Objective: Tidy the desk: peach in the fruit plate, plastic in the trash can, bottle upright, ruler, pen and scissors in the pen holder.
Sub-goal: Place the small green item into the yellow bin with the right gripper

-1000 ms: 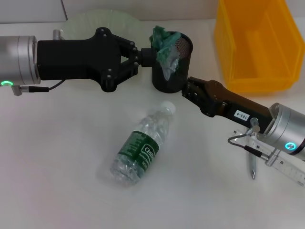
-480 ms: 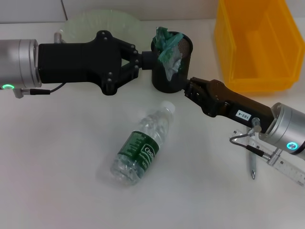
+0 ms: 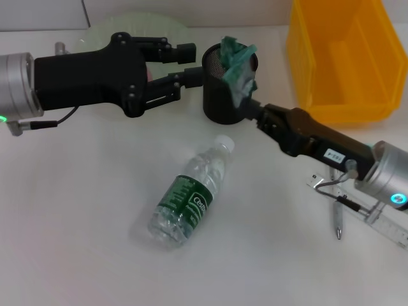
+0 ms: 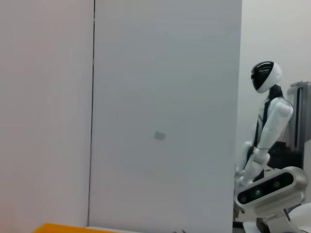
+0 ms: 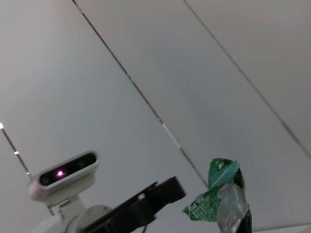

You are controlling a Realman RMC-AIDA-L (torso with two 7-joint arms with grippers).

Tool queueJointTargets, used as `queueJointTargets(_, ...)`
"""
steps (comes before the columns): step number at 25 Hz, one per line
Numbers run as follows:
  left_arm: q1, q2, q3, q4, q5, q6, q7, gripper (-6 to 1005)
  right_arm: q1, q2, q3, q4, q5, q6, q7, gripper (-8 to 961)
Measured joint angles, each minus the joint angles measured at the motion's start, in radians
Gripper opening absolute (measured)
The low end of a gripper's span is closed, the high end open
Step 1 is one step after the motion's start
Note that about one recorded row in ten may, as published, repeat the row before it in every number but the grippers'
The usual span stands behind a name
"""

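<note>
You are on the plastic step. Your right gripper (image 3: 247, 102) holds the green plastic wrapper (image 3: 238, 66) over the black mesh pen holder (image 3: 220, 95), jaws clamped on it. Your left gripper (image 3: 186, 62) sits just left of the holder, jaws apart. Next, carry the wrapper right to the yellow bin (image 3: 344, 57), likely the trash can, and release. The bottle (image 3: 190, 197) lies on the table (image 3: 76, 223).

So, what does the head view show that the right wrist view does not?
Only the head view shows the clear plastic bottle with a green label lying on its side, the black mesh holder, the yellow plastic bin and the right end effector. The right wrist view shows a pale panelled wall. Both show the crumpled green plastic wrapper and the left end effector.
</note>
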Motion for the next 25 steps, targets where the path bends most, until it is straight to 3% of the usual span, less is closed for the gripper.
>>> queueJointTargets(5,0.038,0.002,-0.002,0.000,-0.024,0.002,0.017,343,-0.077,-0.007,0.085,-0.125,0.003,-0.005,0.049,6)
queueJointTargets(8,0.065,0.002,-0.003,-0.004,-0.031,0.003,0.037,397,-0.137,-0.011,0.212,-0.286,0.004,0.046,0.173,7)
queueJointTargets(11,0.076,0.001,0.002,-0.012,-0.034,0.001,0.043,527,-0.137,-0.017,0.238,-0.338,0.002,0.106,0.270,9)
queueJointTargets(15,0.078,0.001,0.005,-0.019,-0.034,0.000,0.048,678,-0.080,-0.040,0.230,-0.391,-0.012,0.275,0.472,10)
queueJointTargets(20,0.074,-0.001,0.006,-0.035,-0.034,0.002,0.060,840,-0.033,-0.044,0.223,-0.389,-0.026,0.389,0.535,13)
queueJointTargets(25,0.073,0.000,0.006,-0.047,-0.033,0.002,0.068,840,0.001,-0.044,0.158,-0.388,-0.031,0.490,0.618,15)
